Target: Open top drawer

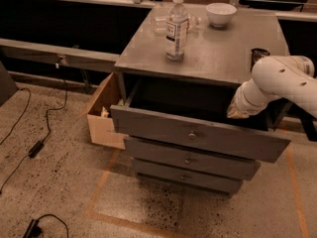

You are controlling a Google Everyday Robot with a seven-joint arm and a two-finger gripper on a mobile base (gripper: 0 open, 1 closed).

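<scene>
A grey metal cabinet (223, 53) fills the middle of the frame. Its top drawer (158, 125), the widest of three, stands open, the front with a small round knob (192, 135) jutting past the two narrower drawers (190, 160) below. At centre right a white robot arm (277, 81) bends down, and its gripper (237, 112) sits at the right part of the drawer's upper edge; I cannot tell whether it is spread or closed. A water bottle (176, 29) and a white bowl (221, 14) stand on top. A cardboard box (101, 118) sits at left.
</scene>
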